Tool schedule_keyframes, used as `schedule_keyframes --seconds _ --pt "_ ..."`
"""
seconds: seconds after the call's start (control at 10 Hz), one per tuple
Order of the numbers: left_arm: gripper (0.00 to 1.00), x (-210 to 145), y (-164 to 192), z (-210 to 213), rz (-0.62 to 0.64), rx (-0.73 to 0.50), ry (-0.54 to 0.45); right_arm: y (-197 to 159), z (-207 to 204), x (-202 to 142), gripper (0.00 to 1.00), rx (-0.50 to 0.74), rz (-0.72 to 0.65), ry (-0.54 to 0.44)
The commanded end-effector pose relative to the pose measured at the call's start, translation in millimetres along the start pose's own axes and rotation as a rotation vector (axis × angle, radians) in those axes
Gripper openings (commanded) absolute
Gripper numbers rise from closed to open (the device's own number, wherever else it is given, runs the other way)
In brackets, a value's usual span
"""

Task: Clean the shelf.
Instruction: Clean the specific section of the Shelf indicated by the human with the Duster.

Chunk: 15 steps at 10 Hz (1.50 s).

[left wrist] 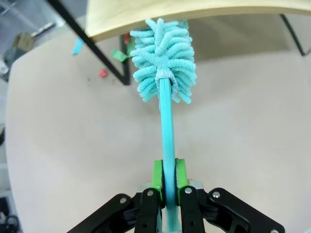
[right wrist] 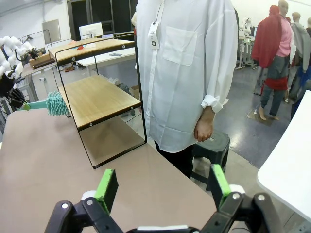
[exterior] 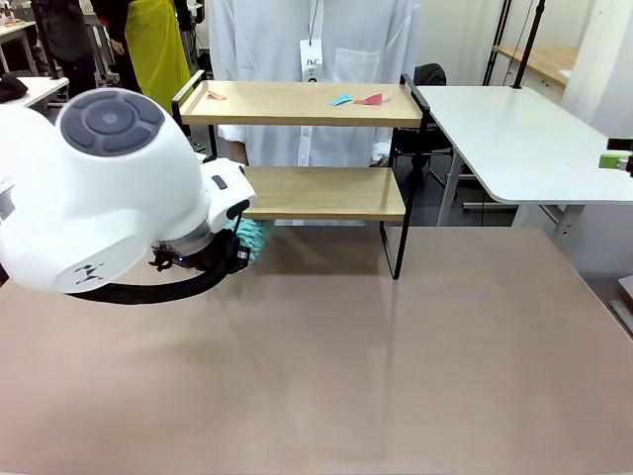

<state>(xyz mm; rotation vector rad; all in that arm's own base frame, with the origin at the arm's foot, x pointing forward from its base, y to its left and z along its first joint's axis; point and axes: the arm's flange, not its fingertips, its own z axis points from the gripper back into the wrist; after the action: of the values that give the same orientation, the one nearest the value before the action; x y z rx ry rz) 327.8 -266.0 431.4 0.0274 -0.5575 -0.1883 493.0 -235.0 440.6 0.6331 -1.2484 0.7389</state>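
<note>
While the left gripper is clamped on the teal handle of a duster, the fluffy head sits at the near left edge of the lower board, touching it or just under it (the wrist view leaves that unclear). The shelf stands at the far middle of the table, in front of a person in a white shirt. Its lower board looks bare. Its top board carries three scraps: a pink one at the left end, and a blue and a red one close together toward the right. So the job looks at most half done: the top board has yet to be swept, and the duster is low for that. Beyond the duster head, small loose bits lie on the table beside a shelf leg; whether they count is hard to say. The right gripper hangs off to the right, jaws wide with nothing between them.
</note>
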Motion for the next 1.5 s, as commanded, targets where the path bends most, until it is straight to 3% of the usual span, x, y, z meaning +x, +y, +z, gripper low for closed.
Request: schedule_keyframes --seconds 0.0,0.2,0.6,1.0,1.2,1.4 --pt "0.13 -17 29 21 -0.151 -0.087 0.024 1 -1 4 1.00 -0.001 0.005 0.000" --pt "0.13 -17 36 29 -0.217 -0.161 0.031 1 -1 4 1.00 -0.001 0.005 0.000" --pt "0.13 -16 57 41 -0.448 -0.443 0.118 1 -1 4 1.00 -0.001 0.005 0.000" --pt "0.13 -12 77 72 -0.505 -0.616 0.207 1 -1 4 1.00 -0.001 0.005 0.000" --pt "0.13 -9 90 108 -0.532 -0.589 0.246 1 -1 4 1.00 -0.001 0.005 0.000" --pt "0.13 -7 108 147 -0.563 -0.555 0.361 1 -1 4 1.00 -0.001 0.005 0.000"
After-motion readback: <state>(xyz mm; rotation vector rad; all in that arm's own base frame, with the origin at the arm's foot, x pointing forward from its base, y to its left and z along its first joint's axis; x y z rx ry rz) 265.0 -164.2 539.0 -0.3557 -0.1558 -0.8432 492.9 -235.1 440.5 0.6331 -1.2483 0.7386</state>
